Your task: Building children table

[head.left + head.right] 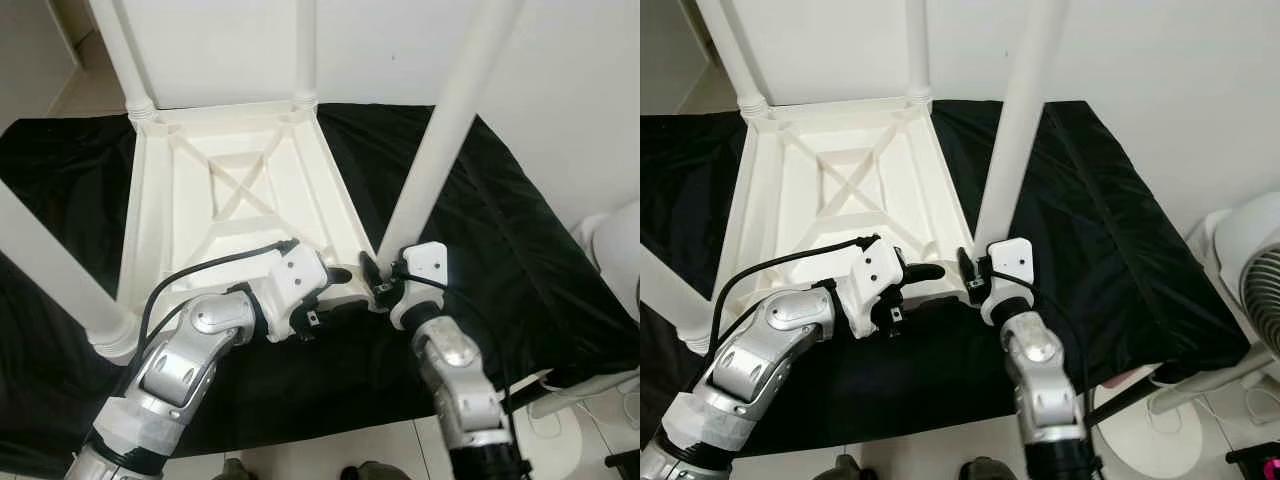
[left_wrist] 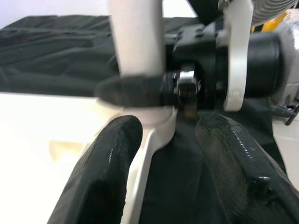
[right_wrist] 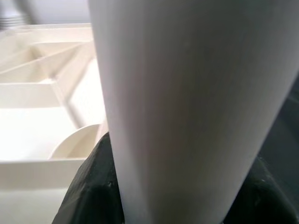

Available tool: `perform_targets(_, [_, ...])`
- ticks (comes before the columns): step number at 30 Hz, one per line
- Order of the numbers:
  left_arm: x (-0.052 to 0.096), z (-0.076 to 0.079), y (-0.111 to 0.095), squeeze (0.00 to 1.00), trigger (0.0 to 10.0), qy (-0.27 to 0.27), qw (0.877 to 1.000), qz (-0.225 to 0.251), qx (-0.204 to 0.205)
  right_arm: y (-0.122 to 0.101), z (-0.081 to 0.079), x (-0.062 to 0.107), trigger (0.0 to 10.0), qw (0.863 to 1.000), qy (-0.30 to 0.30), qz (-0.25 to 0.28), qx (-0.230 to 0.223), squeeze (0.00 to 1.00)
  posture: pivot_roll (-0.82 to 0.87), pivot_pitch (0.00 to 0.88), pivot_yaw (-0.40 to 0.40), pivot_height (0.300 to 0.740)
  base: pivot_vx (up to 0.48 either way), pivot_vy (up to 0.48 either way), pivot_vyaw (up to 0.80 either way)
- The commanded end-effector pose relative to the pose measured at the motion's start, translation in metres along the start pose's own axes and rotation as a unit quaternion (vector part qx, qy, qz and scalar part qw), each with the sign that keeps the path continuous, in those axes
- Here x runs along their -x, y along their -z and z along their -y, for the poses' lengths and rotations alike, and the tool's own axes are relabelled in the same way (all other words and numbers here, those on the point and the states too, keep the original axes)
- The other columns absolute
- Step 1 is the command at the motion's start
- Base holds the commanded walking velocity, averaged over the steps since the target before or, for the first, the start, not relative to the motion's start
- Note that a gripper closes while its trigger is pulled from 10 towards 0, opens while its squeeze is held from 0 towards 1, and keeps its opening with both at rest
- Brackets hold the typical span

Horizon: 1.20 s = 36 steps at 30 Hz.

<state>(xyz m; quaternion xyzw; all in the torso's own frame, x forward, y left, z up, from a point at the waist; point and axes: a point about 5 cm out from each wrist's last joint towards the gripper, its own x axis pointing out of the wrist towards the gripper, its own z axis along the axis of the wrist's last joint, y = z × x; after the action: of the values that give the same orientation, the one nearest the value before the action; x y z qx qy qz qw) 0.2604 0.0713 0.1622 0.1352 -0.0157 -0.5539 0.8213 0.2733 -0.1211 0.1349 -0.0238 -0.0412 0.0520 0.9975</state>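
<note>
Best to keep the right gripper (image 1: pixel 372 275) clamped low around the near-right table leg (image 1: pixel 445 130), pressed plumb into its corner socket on the upturned white tabletop (image 1: pixel 190 215) lying on black cloth (image 1: pixel 500 230); left gripper (image 1: pixel 335 275) parted, empty, steadying beside; smooth round tubes, ribbed glossy plastic.

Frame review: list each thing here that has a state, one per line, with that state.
Table top: upside down on the black cloth.
Near-right leg: upright in its corner socket, gripped low down.
Right gripper: shut on that leg.
Left gripper: fingers open, at the same corner.
Other three legs: upright in their corners.
</note>
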Motion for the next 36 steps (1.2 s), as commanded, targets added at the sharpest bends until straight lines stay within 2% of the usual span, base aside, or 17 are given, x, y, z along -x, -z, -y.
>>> perform_targets(1, [0.001, 0.001, -0.001, 0.0, 10.0, 0.003, 1.0, 0.002, 0.002, -0.003, 0.006, 0.003, 10.0, 0.999, 0.043, 0.004, 0.01, 0.0, -0.12, 0.051, 0.018, 0.74, 0.0, 0.0, 0.0])
perform_targets(3, [0.001, 0.001, -0.001, 0.0, 10.0, 0.005, 1.0, 0.003, 0.002, -0.004, 0.0, 0.003, 10.0, 0.999, 0.03, 0.006, 0.011, 0.0, -0.12, 0.05, 0.023, 0.74, 0.0, 0.0, 0.0])
perform_targets(13, [0.0, 0.0, -0.002, 0.0, 10.0, 0.01, 1.0, 0.002, -0.003, -0.003, -0.006, 0.003, 10.0, 1.0, 0.008, -0.005, -0.004, 0.0, -0.12, 0.042, 0.026, 0.74, 0.0, 0.0, 0.0])
perform_targets(14, [0.0, 0.0, -0.002, 0.0, 10.0, 0.01, 1.0, 0.002, -0.003, -0.004, -0.007, 0.004, 10.0, 1.0, -0.004, -0.004, -0.009, 1.0, -0.12, 0.041, 0.024, 0.74, 0.0, 0.0, 0.0])
perform_targets(16, [0.0, 0.001, -0.002, 0.0, 10.0, 0.009, 1.0, 0.003, -0.002, -0.004, -0.008, 0.004, 10.0, 0.999, -0.031, -0.005, -0.029, 1.0, -0.12, 0.042, 0.023, 0.74, 0.0, 0.0, 0.0])
perform_targets(20, [0.0, 0.001, -0.002, 0.0, 10.0, 0.009, 1.0, 0.003, -0.001, -0.006, -0.004, 0.004, 10.0, 0.998, -0.054, 0.0, -0.029, 1.0, -0.12, 0.043, 0.019, 0.74, 0.0, 0.0, 0.0])
perform_targets(21, [-0.001, 0.003, -0.002, 0.0, 10.0, 0.009, 1.0, 0.004, 0.0, -0.007, 0.011, 0.004, 10.0, 0.995, -0.096, 0.007, -0.007, 1.0, -0.12, 0.043, 0.016, 0.74, 0.0, 0.0, 0.0])
perform_targets(22, [-0.001, 0.003, -0.002, 0.0, 10.0, 0.009, 1.0, 0.004, 0.0, -0.007, 0.011, 0.004, 10.0, 0.995, -0.096, 0.007, -0.007, 1.0, -0.12, 0.043, 0.016, 0.74, 0.0, 0.0, 0.0])
perform_targets(23, [-0.002, 0.003, -0.002, 0.0, 10.0, 0.009, 1.0, 0.005, 0.001, -0.006, 0.017, 0.005, 10.0, 0.993, -0.12, 0.006, -0.005, 0.17, -0.12, 0.043, 0.016, 0.74, 0.0, 0.0, 0.0])
perform_targets(25, [-0.002, 0.004, -0.002, 0.0, 10.0, 0.009, 1.0, 0.005, 0.001, -0.006, 0.022, 0.005, 10.0, 0.99, -0.14, 0.005, 0.006, 0.17, -0.13, 0.044, 0.017, 0.74, 0.0, 0.0, 0.0])
perform_targets(26, [-0.002, 0.004, -0.002, 0.0, 10.0, 0.009, 1.0, 0.006, 0.002, -0.006, 0.025, 0.007, 10.0, 0.985, -0.174, 0.0, 0.013, 0.0, -0.13, 0.044, 0.017, 0.74, 0.0, 0.0, 0.0])
perform_targets(27, [-0.002, 0.004, -0.002, 0.0, 10.0, 0.009, 1.0, 0.006, 0.002, -0.006, 0.025, 0.007, 10.0, 0.985, -0.174, 0.0, 0.013, 0.0, -0.13, 0.044, 0.017, 0.74, 0.0, 0.0, 0.0])
perform_targets(29, [-0.003, 0.005, -0.002, 0.0, 10.0, 0.01, 1.0, 0.007, 0.003, -0.005, 0.031, 0.009, 10.0, 0.974, -0.226, -0.005, 0.026, 0.0, -0.13, 0.046, 0.019, 0.74, 0.0, 0.0, 0.0])
perform_targets(31, [-0.003, 0.005, -0.002, 0.0, 10.0, 0.01, 1.0, 0.007, 0.003, -0.006, 0.033, 0.009, 10.0, 0.97, -0.243, -0.004, 0.028, 0.0, -0.13, 0.046, 0.019, 0.74, 0.0, 0.0, 0.0])
perform_targets(33, [-0.003, 0.003, -0.003, 0.0, 10.0, 0.008, 1.0, 0.007, 0.001, -0.008, 0.04, 0.005, 10.0, 0.957, -0.287, -0.005, 0.038, 0.0, -0.12, 0.05, 0.027, 0.74, 0.0, 0.0, 0.0])
perform_targets(34, [-0.003, 0.003, -0.003, 0.0, 10.0, 0.008, 1.0, 0.007, 0.001, -0.008, 0.04, 0.005, 10.0, 0.957, -0.287, -0.005, 0.038, 0.0, -0.12, 0.05, 0.027, 0.74, 0.0, 0.0, 0.0])
perform_targets(36, [-0.003, 0.002, -0.004, 0.0, 10.0, 0.006, 1.0, 0.008, 0.001, -0.01, 0.045, -0.001, 10.0, 0.947, -0.318, -0.008, 0.038, 0.0, -0.12, 0.05, 0.028, 0.74, 0.0, 0.0, 0.0])
